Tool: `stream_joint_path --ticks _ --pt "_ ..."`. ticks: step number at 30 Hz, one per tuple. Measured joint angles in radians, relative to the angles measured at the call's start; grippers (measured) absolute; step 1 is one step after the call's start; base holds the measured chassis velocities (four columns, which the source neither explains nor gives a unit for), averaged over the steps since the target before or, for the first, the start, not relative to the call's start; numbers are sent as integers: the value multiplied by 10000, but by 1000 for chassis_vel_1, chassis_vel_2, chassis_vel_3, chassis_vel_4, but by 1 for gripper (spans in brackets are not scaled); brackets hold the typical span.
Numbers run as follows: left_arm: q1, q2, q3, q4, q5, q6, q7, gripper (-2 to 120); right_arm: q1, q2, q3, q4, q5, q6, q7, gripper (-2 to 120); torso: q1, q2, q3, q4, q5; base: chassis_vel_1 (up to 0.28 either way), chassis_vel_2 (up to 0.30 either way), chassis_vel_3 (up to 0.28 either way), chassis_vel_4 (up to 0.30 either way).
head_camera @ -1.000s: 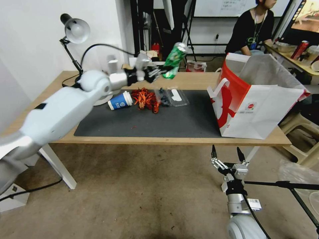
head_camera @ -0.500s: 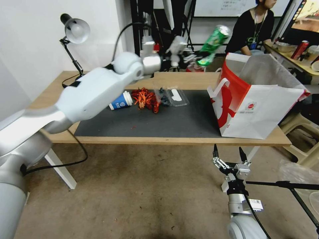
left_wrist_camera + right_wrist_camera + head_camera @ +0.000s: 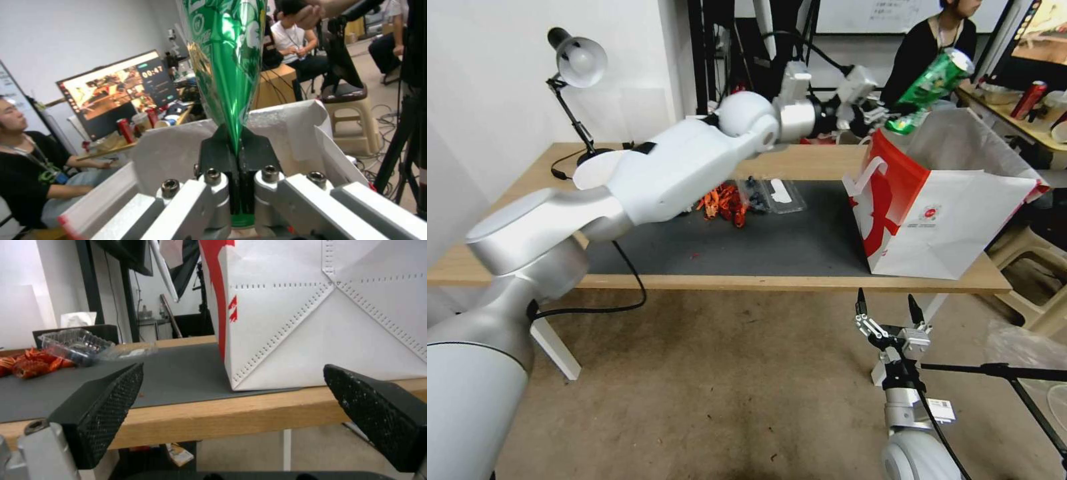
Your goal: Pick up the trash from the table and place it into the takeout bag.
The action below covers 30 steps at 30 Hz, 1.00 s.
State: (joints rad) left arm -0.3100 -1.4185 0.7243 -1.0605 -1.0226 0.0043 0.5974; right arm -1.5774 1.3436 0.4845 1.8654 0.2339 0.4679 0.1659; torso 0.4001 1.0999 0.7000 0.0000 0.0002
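Observation:
My left gripper (image 3: 887,115) is shut on a green drink can (image 3: 935,85), holding it tilted in the air just over the open mouth of the takeout bag (image 3: 954,220). In the left wrist view the can (image 3: 227,66) rises from between the shut fingers (image 3: 216,156), with the bag's silvery lining (image 3: 169,150) below. More trash lies on the table's (image 3: 800,161) dark mat (image 3: 787,243): red crayfish shells (image 3: 725,201) and a clear plastic box (image 3: 775,193). My right gripper (image 3: 886,308) is open in front of the table's front edge, facing the bag (image 3: 320,323).
A desk lamp (image 3: 578,61) stands at the table's far left corner. A person sits behind the bag at another desk with a red can (image 3: 1029,99) on it. A pale stool (image 3: 1030,263) and a black tripod leg (image 3: 1000,370) are on the right.
My left arm has swung to the right and upward with the green can, from above the mat's far edge to over the bag's mouth. The right arm has stayed put.

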Motion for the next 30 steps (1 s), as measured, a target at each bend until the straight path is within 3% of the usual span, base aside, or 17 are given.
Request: stream_joint_path --ticks 5,12,18,21,22,28,29,30 --pt "-40 -790 107 610 153 -46 45 0 -19 -9 27 -21 11 52 5 100 -1 0 0 -4 2 0 0 0 0" --pt "-53 -1082 319 936 379 -66 47 1 -30 3 38 -33 24 117 8 100 -2 2 0 1 -2 0 0 0 0" --pt "97 -1101 389 929 558 -134 -163 21 -48 32 39 -126 26 221 7 100 -2 2 0 0 -2 0 0 0 0" --pt "128 -1003 384 759 568 -157 -264 38 -55 36 58 -130 34 239 8 100 -2 2 0 1 -3 0 0 0 0" --pt "128 -1003 384 759 568 -157 -264 38 -55 36 58 -130 34 239 8 100 -2 2 0 1 -3 0 0 0 0" --pt "204 -840 21 423 479 -167 -580 59 -43 32 67 -130 41 241 8 100 -1 2 0 -1 -2 0 0 0 0" --pt "290 -711 -207 240 433 -176 -770 68 -40 35 68 -136 42 242 8 100 -1 2 -1 -1 -3 0 0 0 0" --pt "290 -711 -207 240 433 -176 -770 68 -40 35 68 -136 42 242 8 100 -1 2 -1 -1 -3 0 0 0 0"
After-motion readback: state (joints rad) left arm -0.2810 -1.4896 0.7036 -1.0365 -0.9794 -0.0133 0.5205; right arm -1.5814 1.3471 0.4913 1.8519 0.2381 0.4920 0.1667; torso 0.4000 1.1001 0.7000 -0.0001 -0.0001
